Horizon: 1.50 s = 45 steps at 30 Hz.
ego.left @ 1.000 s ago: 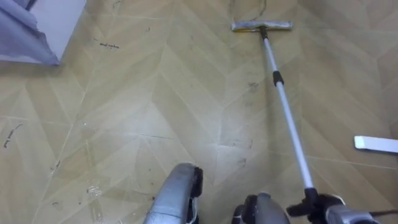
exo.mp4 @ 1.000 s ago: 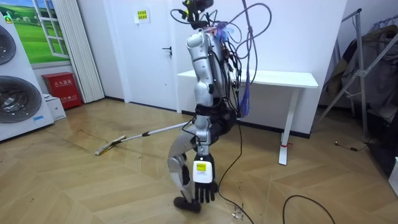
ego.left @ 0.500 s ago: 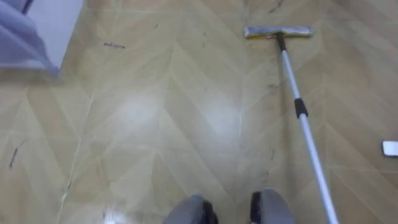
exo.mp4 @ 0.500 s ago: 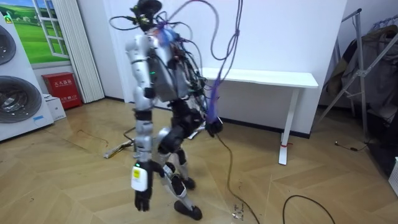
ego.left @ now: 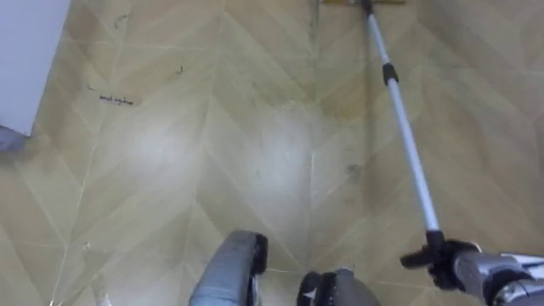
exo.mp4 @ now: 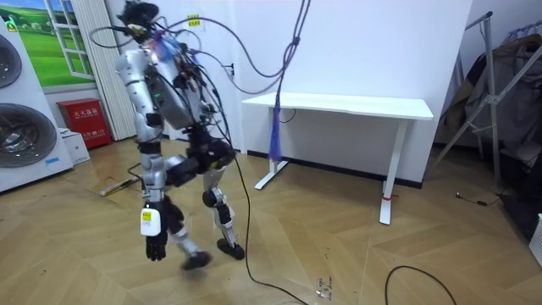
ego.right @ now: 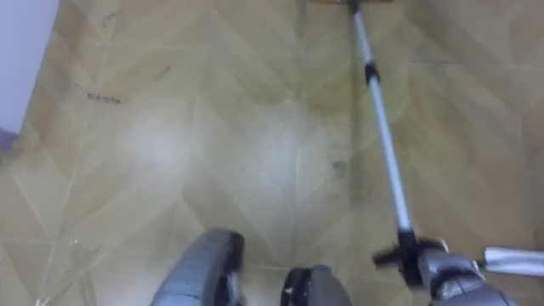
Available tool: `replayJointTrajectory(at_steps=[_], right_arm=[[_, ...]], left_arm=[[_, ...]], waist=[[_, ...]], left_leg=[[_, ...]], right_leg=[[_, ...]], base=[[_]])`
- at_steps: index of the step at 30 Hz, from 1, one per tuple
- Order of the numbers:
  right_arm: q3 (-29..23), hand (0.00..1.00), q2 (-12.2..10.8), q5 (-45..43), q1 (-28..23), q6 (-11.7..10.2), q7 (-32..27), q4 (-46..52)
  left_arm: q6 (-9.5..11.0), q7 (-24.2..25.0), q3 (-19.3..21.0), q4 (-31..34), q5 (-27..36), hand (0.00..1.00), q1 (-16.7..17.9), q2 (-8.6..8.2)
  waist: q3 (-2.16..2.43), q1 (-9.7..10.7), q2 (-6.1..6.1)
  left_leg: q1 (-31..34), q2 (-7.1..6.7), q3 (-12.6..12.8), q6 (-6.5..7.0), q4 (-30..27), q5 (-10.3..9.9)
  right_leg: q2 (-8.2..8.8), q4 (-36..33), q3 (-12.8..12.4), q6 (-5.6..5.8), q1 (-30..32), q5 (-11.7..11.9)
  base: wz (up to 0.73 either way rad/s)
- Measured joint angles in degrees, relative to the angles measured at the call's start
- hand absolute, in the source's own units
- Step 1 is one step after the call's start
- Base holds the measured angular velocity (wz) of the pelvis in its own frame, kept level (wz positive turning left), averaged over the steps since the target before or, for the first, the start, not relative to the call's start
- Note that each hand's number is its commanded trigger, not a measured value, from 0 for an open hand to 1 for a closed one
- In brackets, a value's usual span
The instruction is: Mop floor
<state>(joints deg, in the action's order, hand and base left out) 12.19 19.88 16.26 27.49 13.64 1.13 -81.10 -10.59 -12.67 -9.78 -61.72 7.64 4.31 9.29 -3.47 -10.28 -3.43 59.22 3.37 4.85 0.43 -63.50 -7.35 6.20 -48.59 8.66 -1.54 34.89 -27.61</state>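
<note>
A mop with a long silver pole [ego.left: 406,140] lies slanted over the wooden floor, and its flat head [ego.left: 364,2] touches the floor at the top edge of the left eye view. My right hand [ego.left: 463,268] is shut on the pole's dark lower end at the bottom right; it is also in the right eye view [ego.right: 433,263]. In the room view I stand mid-stride facing the room view's left, with the mop head [exo.mp4: 110,188] on the floor ahead of me. My left hand [exo.mp4: 155,246] hangs at my side with relaxed fingers, holding nothing.
A white flat surface is at the upper left, with dark scuff marks [ego.left: 110,99] near it. In the room view there are washing machines [exo.mp4: 25,127], a red box [exo.mp4: 85,119], a white table [exo.mp4: 339,106] behind me and a drying rack [exo.mp4: 500,85].
I have walked several steps toward the room view's left, away from the table, pushing the mop ahead. The eye view shifted with me, and the mop head now sits at its top edge.
</note>
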Motion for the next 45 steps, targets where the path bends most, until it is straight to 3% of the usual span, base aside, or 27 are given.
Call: replayJointTrajectory(at_steps=[1,2,4,6,7,8,11,13,15,16,19,21,22,23,25,26,29,31,32,33,34,35,37,38,39,41,45], right_arm=[[0.1,1.00,0.1,1.1,-1.1,0.2,0.3,0.1],[0.3,1.00,0.4,3.7,-4.2,0.3,0.8,0.1],[-0.6,1.00,0.8,5.3,-12.6,0.1,1.1,-1.6],[-0.5,1.00,0.9,5.1,-17.9,0.1,0.1,-5.5],[-0.4,1.00,1.0,4.8,-21.3,0.1,-1.1,-5.7],[-0.1,1.00,1.0,4.8,-22.5,0.1,-1.5,-5.7],[0.0,1.00,0.1,4.7,-25.4,0.3,-3.3,-5.2],[0.0,1.00,-1.0,3.6,-26.1,1.0,-4.3,-3.7],[0.0,1.00,-3.2,3.0,-25.6,1.5,-5.7,-3.1],[-0.6,1.00,-4.1,2.2,-24.6,2.1,-6.0,-2.8],[-2.3,1.00,-3.6,0.2,-21.3,4.0,-6.0,-2.4],[-2.3,1.00,-2.1,0.0,-17.5,5.2,-5.7,-2.8],[-2.3,1.00,-0.7,0.0,-14.8,5.2,-5.3,-2.5],[-2.1,1.00,-0.2,0.1,-13.1,5.1,-5.2,-2.2],[-1.6,1.00,1.3,0.4,-7.9,3.0,-4.1,-1.4],[-1.4,1.00,1.3,0.8,-6.9,2.3,-3.9,-1.2],[-0.9,1.00,1.2,3.9,-4.1,0.0,-2.7,1.1],[-1.0,1.00,1.0,5.8,-6.0,0.0,-1.5,1.1],[-1.0,1.00,1.0,6.5,-7.2,0.0,-1.4,1.0],[-0.5,1.00,0.9,7.8,-10.6,-0.2,-1.2,1.0],[-0.4,1.00,1.2,8.2,-14.3,-0.6,-1.1,1.0],[-0.2,1.00,1.4,8.2,-16.1,-0.6,-1.2,0.7],[1.0,1.00,1.7,8.0,-19.4,-0.6,-1.9,-1.5],[1.4,1.00,1.6,7.7,-22.1,-0.6,-2.8,-1.8],[1.3,1.00,1.2,6.9,-23.9,-0.6,-3.6,-1.8],[1.3,1.00,0.2,6.0,-24.5,-0.6,-4.8,-1.7],[1.3,1.00,-2.2,2.6,-22.1,1.4,-6.6,-1.2]], left_arm=[[0.1,1.0,0.0,-0.2,-0.6,0.00,0.7,-0.02],[0.1,2.6,0.2,-0.4,-1.5,0.00,2.1,0.14],[-0.6,4.7,2.0,-2.3,-5.7,0.00,-0.2,-0.42],[-0.5,4.7,2.2,-2.4,-9.2,0.00,-1.0,-1.55],[-0.4,4.6,2.2,-2.4,-9.8,0.00,-1.1,-2.15],[-0.4,4.5,2.3,-2.4,-9.9,0.00,-1.2,-2.23],[-0.4,3.1,2.8,-2.4,-9.4,0.00,-2.0,-1.83],[-0.4,2.4,2.9,-2.4,-9.6,0.00,-2.2,-1.84],[-0.8,2.1,2.6,-2.5,-9.4,0.00,-2.2,-1.95],[-1.2,2.0,2.7,-2.5,-9.5,0.00,-2.1,-1.90],[-3.0,2.2,2.7,-2.3,-9.4,0.00,-0.5,-2.12],[-3.7,2.2,2.3,-1.9,-7.8,0.00,0.1,-1.47],[-3.9,2.1,1.7,-1.2,-5.5,0.00,0.3,-0.60],[-4.0,2.0,1.3,-0.7,-4.2,0.00,0.6,-0.05],[-4.0,1.9,0.3,1.3,-0.5,0.00,2.2,1.60],[-4.0,1.9,-0.1,2.2,-0.4,0.00,3.1,1.89],[-4.5,3.2,-0.4,4.5,-1.4,0.00,5.8,2.02],[-4.3,5.1,-0.3,4.6,-2.2,0.00,6.7,2.00],[-4.3,5.7,-0.2,4.7,-2.7,0.00,6.4,1.95],[-4.1,6.7,0.1,4.4,-3.4,0.00,6.2,1.90],[-4.0,7.2,0.2,4.1,-3.3,0.00,6.2,1.60],[-4.0,7.3,0.2,4.0,-3.4,0.00,5.5,1.21],[-3.7,7.3,0.3,3.2,-4.1,0.00,3.7,0.23],[-3.5,7.1,0.7,2.6,-5.2,0.00,2.4,-0.33],[-2.9,6.8,1.0,2.3,-5.7,0.00,1.0,-0.45],[-1.7,5.8,1.7,2.2,-6.0,0.00,-0.6,-0.38],[-1.0,4.0,1.5,2.0,-5.7,0.00,-1.4,-0.89]], waist=[[0.19,0.0,0.30],[0.79,-0.1,1.01],[1.74,2.3,1.49],[2.82,2.5,2.65],[3.59,2.5,4.05],[3.85,2.6,4.82],[3.40,4.7,7.82],[3.04,6.1,8.22],[2.94,6.9,8.18],[2.63,6.8,7.68],[2.49,5.6,7.19],[2.25,5.2,6.64],[2.27,4.6,6.33],[1.73,4.0,5.42],[1.64,1.9,2.81],[1.74,1.7,2.24],[1.44,-0.2,0.80],[1.54,0.1,1.79],[1.60,0.2,2.18],[1.80,0.4,2.64],[2.26,1.0,3.10],[2.24,1.2,3.42],[2.37,1.4,3.81],[2.76,2.3,4.49],[3.04,2.9,5.33],[2.97,3.9,6.49],[2.45,4.2,7.13]], left_leg=[[-2.5,0.00,-0.3,-0.22,8.9,0.4],[-6.2,0.08,-0.2,1.66,20.9,0.3],[-6.4,-4.18,1.3,5.98,16.5,-4.5],[-8.8,-6.68,2.5,7.78,14.7,-8.1],[-10.8,-7.12,2.8,8.34,14.3,-10.4],[-11.8,-7.14,2.8,8.44,14.4,-11.2],[-16.0,-8.85,-2.2,7.72,16.5,-12.9],[-17.9,-9.41,-3.7,7.34,18.6,-12.9],[-19.8,-9.84,-5.6,6.20,20.2,-13.6],[-20.7,-10.18,-6.4,5.46,20.1,-14.6],[-21.6,-8.97,-7.0,3.04,16.8,-17.1],[-20.1,-7.30,-4.7,1.91,9.8,-17.1],[-17.4,-5.73,-2.8,-0.21,3.5,-15.7],[-15.6,-4.86,-2.0,-1.37,-0.2,-14.2],[-8.8,-3.76,-1.7,-2.36,-12.6,-3.4],[-7.3,-3.62,-1.5,-2.55,-14.5,-1.6],[-3.1,-1.47,-0.1,-1.03,-10.7,-4.1],[-4.5,-1.75,-0.2,-1.12,8.4,-5.3],[-5.2,-1.82,-0.3,-1.03,13.3,-5.0],[-6.2,-2.13,0.3,1.37,16.9,-3.4],[-7.8,-2.67,2.1,4.22,16.4,-5.4],[-8.6,-3.25,2.8,4.93,16.2,-6.5],[-11.1,-4.78,5.0,6.62,15.9,-8.9],[-12.8,-5.65,5.8,7.36,15.7,-10.8],[-14.4,-6.23,5.5,7.62,15.9,-12.2],[-16.3,-6.41,3.4,7.32,16.6,-13.5],[-21.6,-6.74,-0.9,5.82,21.8,-13.9]], right_leg=[[0.19,0.7,0.2,0.57,-1.9,-1.1],[0.82,0.8,1.1,1.99,-5.1,-4.1],[4.30,-4.0,0.4,4.03,-6.9,-5.8],[6.17,-10.6,-1.8,5.41,-6.7,-2.3],[5.75,-14.2,-4.6,5.14,-5.7,2.0],[5.19,-15.7,-6.0,5.11,-4.9,4.1],[1.33,-20.2,-6.7,3.90,3.0,4.5],[-0.37,-16.4,-6.0,3.74,8.5,4.4],[-1.59,-1.9,-5.9,2.70,12.2,5.4],[-1.88,3.5,-6.2,1.83,12.9,8.9],[-1.64,3.0,-2.8,-1.18,10.6,10.8],[-1.34,-0.2,-1.4,-2.36,9.9,7.9],[-1.48,-2.9,-1.1,-2.86,10.1,5.5],[-1.76,-4.3,-1.3,-3.26,10.2,4.0],[-2.54,-8.4,-2.6,-3.98,10.6,0.5],[-2.59,-8.8,-2.6,-4.18,10.5,-0.2],[-3.44,-8.9,-2.8,-4.23,7.4,-2.2],[-4.02,-6.0,-2.9,-3.14,2.4,-4.4],[-4.06,-5.0,-2.9,-2.79,0.9,-4.9],[-3.75,-3.8,-3.4,-1.94,-1.8,-6.2],[-3.08,-3.0,-4.5,-0.62,-3.5,-7.3],[-2.51,-3.3,-5.4,-0.34,-4.1,-7.4],[-0.50,-7.6,-6.6,2.78,-3.8,-5.8],[0.75,-12.2,-7.1,4.16,-2.7,-2.7],[0.81,-16.8,-8.2,4.09,-0.9,1.8],[-0.44,-19.5,-9.7,3.66,2.7,2.4],[-2.42,-1.8,-7.4,2.35,10.5,3.5]], base=[[0.53],[0.80],[1.31],[0.61],[0.00],[-0.39],[-0.39],[-0.30],[-0.31],[-0.14],[-0.11],[0.22],[0.29],[0.07],[-0.08],[0.00],[0.05],[0.38],[0.36],[0.41],[0.43],[0.26],[-0.05],[-0.16],[-0.28],[-0.57],[-0.77]])
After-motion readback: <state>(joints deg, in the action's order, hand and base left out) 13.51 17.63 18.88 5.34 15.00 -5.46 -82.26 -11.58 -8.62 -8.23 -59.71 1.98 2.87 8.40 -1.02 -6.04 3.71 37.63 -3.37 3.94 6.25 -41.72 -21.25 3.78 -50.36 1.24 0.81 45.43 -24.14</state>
